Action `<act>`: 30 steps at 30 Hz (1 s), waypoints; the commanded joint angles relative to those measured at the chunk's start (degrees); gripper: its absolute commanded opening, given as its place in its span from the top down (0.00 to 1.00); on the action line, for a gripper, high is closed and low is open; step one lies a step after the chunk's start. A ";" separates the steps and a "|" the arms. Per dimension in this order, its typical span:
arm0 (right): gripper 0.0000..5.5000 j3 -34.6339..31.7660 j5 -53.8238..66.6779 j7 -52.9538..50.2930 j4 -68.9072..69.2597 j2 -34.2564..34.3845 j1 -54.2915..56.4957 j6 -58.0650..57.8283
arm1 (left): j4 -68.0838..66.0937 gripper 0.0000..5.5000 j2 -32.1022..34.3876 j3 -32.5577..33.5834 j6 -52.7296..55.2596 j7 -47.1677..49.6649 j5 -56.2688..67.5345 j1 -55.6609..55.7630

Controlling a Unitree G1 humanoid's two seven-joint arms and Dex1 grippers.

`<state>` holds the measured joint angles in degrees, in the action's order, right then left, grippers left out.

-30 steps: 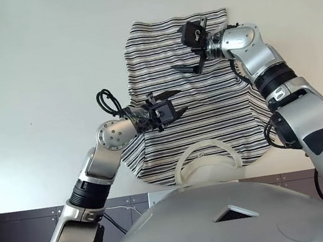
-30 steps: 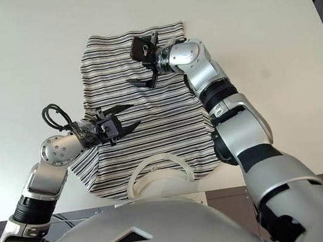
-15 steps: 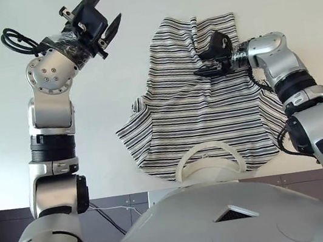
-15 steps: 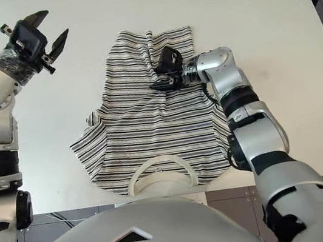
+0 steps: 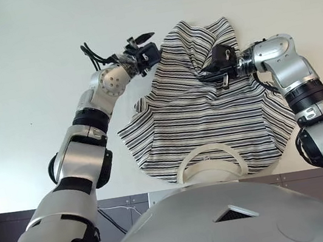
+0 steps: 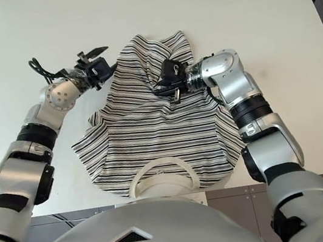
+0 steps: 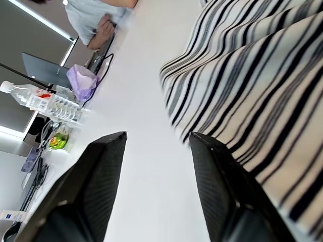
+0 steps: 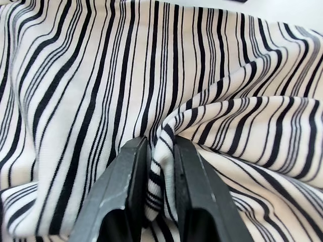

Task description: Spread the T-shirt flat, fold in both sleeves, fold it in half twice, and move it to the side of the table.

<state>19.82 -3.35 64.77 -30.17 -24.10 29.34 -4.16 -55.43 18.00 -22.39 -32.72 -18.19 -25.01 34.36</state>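
Pinching a raised ridge of striped cloth, the right gripper point(image 8: 157, 151) is clamped on the T-shirt point(image 5: 203, 114) near its far middle. The left gripper point(image 7: 157, 141) hangs with jaws apart just beside the shirt's far left edge, holding nothing. The shirt lies bunched and creased on the white table point(image 5: 21, 88), so spreading looks unfinished; sleeves, both halvings and the move aside remain.
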 commanded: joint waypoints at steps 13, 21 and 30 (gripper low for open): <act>0.79 -6.08 0.14 -6.39 2.89 -2.81 9.18 -3.32 | 24.88 0.58 8.22 -6.95 2.28 -4.17 -6.21 -20.51; 0.79 -1.30 -2.34 -12.09 -7.75 10.21 11.44 2.52 | 45.14 0.58 10.48 -6.18 10.40 -14.51 2.52 -28.24; 0.79 5.88 -11.40 -14.25 -23.37 9.76 10.00 12.85 | 54.26 0.58 7.91 0.35 19.71 -16.66 9.46 -23.83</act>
<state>23.75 -11.18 50.39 -50.54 -13.04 40.79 8.53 -1.82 25.78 -24.10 -15.04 -34.99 -16.32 8.74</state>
